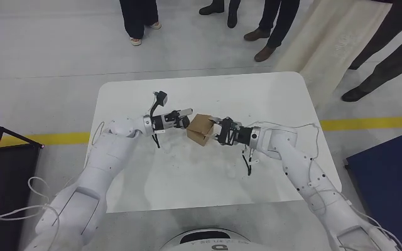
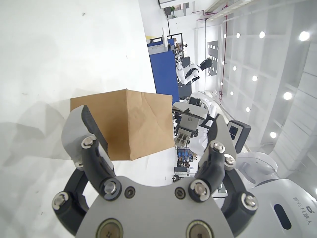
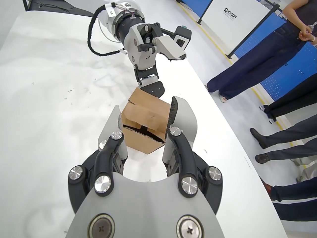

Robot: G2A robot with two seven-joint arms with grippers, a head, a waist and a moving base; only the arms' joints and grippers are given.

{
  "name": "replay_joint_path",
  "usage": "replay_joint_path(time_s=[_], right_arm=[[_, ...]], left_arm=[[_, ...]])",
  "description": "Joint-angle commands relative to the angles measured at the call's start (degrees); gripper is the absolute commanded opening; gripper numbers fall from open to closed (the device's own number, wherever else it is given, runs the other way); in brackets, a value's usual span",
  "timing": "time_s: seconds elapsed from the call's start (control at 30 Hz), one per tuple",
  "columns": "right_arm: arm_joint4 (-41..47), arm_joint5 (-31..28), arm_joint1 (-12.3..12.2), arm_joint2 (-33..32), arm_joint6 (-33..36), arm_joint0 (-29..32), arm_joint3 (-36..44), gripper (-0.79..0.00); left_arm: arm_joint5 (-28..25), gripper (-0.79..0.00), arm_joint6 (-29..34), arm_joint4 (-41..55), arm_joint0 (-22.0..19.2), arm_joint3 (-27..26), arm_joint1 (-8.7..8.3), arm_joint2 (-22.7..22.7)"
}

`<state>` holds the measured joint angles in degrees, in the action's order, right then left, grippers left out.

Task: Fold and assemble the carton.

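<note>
Between left tool (image 2: 151,115) and right tool (image 3: 146,105), carton (image 1: 201,128), flaps (image 3: 142,121) crumpled

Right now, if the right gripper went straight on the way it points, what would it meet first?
The carton: its flapped end sits just ahead, apparently between the right gripper's open fingers.

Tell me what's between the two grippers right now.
The carton, held off the table, sits between the left gripper and the right gripper; the top view shows it.
</note>
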<state>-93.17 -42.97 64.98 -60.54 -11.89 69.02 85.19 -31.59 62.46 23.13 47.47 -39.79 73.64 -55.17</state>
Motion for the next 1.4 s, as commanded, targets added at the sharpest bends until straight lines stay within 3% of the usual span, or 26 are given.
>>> replay_joint_path(time_s=[0.0,0.27,0.5,1.0,1.37], right_arm=[[-0.08,0.7,0.1,0.36,-0.49,-0.46,-0.7,-0.397],[2.62,4.07,0.49,0.65,-3.53,-0.71,-2.94,-0.403],[5.85,3.01,-0.21,-1.8,-7.72,2.81,-2.37,-0.394],[10.3,4.3,-0.03,-1.05,-6.12,5.42,-3.67,-0.382],[12.0,5.03,0.88,1.8,-6.32,3.52,-5.46,-0.305]], left_arm=[[0.19,0.0,0.07,-0.1,0.04,-0.2,-0.02,-0.05],[0.45,-0.009,-0.22,0.81,0.66,-0.76,-0.01,-0.53],[0.34,-0.043,-0.35,2.0,1.4,-1.32,-0.09,-1.27],[0.36,-0.034,0.17,1.95,2.32,-1.81,-0.03,-1.39],[0.13,-0.037,0.22,1.45,2.85,-2.41,0.09,-1.17]])
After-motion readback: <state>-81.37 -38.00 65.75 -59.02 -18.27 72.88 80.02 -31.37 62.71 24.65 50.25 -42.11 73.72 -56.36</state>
